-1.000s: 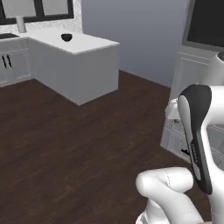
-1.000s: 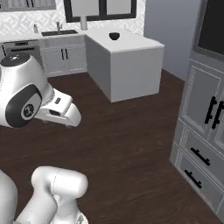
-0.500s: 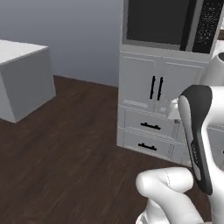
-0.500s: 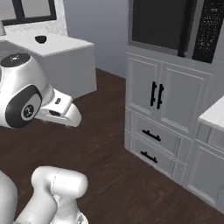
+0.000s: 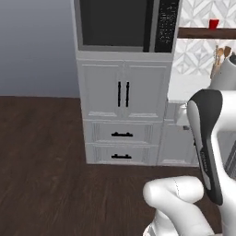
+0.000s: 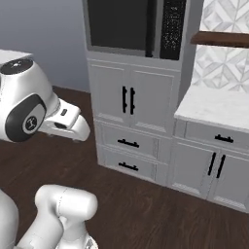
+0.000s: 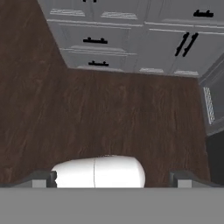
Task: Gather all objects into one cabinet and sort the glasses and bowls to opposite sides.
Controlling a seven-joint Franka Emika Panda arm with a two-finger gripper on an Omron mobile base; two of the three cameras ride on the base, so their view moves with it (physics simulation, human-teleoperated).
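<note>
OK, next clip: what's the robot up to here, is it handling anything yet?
Nothing is being handled yet. The arm is tucked in over the dark wood floor, its end effector open and empty. The base faces a tall grey unit with a built-in oven, double doors and two drawers. One red cup sits on the dark brown wooden shelf to the right, above a white counter.

Camera swung right, island gone, oven tower (image 5: 123,87) centred, red cup (image 5: 213,24) appeared
</note>
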